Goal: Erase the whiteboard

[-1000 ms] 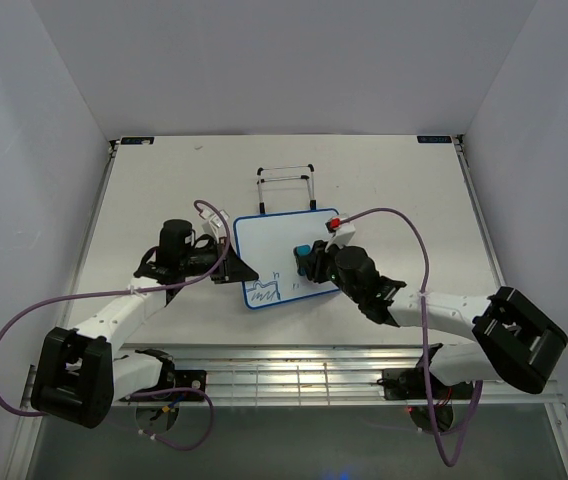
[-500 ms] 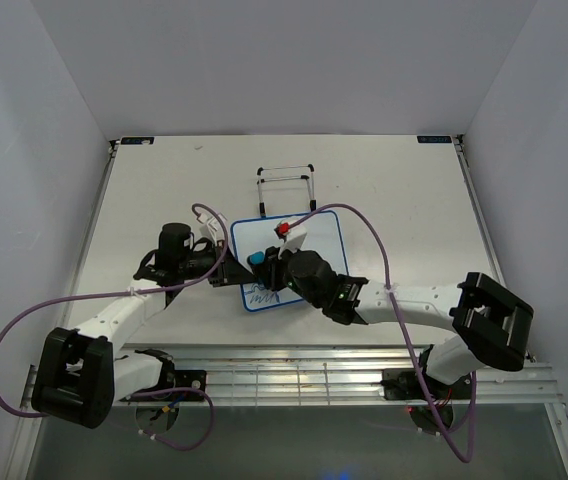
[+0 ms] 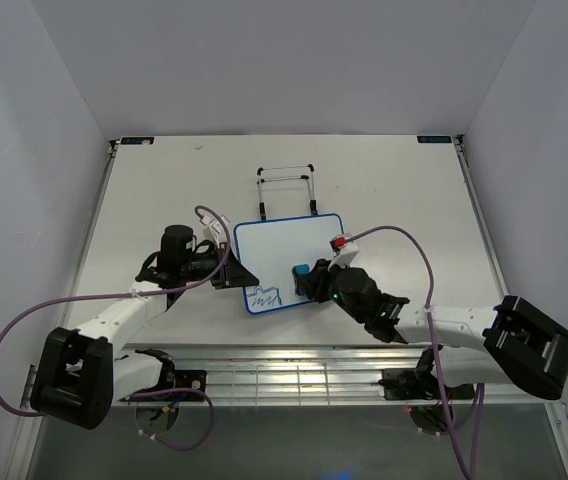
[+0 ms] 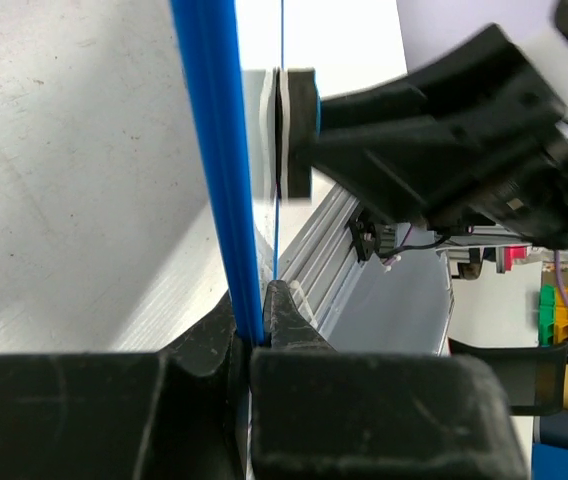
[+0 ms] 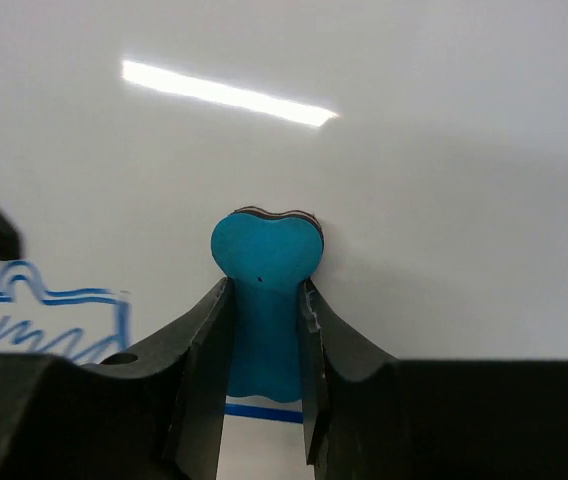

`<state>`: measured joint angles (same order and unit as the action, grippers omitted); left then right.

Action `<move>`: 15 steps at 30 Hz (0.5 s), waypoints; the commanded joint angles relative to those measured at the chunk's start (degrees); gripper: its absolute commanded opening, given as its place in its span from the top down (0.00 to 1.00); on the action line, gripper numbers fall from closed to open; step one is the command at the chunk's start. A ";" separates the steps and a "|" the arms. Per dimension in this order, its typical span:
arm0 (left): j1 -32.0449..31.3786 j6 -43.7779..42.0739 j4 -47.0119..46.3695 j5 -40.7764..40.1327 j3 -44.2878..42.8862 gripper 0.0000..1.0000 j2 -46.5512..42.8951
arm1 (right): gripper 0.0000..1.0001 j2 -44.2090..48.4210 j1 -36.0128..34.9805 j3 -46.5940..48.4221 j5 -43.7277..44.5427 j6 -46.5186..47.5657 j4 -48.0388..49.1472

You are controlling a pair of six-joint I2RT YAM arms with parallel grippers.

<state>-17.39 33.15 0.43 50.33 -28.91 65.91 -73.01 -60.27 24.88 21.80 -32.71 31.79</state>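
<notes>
A white worktop (image 3: 384,190) walled in by pale panels carries a thin black wire stand (image 3: 286,190), and the whiteboard (image 3: 289,262) lies just on the near side of that stand, face up. Its long axis runs left to right, with the right end swung slightly toward the stand. The left end effector (image 3: 236,272) is closed on the board's left short edge. The left wrist view shows this edge-on, the blue frame pinched between the two fingers. The right end effector (image 3: 309,280) is closed around a blue bone-shaped eraser (image 3: 303,270) that presses on the board's near half. The right wrist view shows the eraser's rounded head against clean white surface. A blue scribble (image 3: 264,296) sits in the board corner farthest from the stand, left of the eraser.
</notes>
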 commanded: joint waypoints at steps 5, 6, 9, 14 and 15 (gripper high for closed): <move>-1.33 2.09 -6.67 8.21 -0.80 1.00 -3.77 | 0.92 4.63 10.43 -9.68 3.50 -1.92 -17.01; -1.33 2.79 -6.75 8.21 -0.80 1.00 -3.68 | 0.92 4.81 10.61 -8.55 4.21 -1.83 -17.98; -1.33 4.20 -7.72 8.65 -0.54 1.00 -4.12 | 0.92 3.33 10.53 -6.78 2.47 -1.31 -17.48; -1.33 5.61 -8.16 7.95 -0.10 1.00 -3.69 | 0.92 0.16 4.91 -3.10 -4.40 0.45 -7.11; -1.33 5.96 -8.07 7.77 0.08 1.00 -3.68 | 0.92 -0.46 2.38 -2.30 -5.01 0.98 -5.53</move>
<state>-16.95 36.99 -3.53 49.39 -28.53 64.38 -70.22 -51.66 20.47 24.84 -33.01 25.61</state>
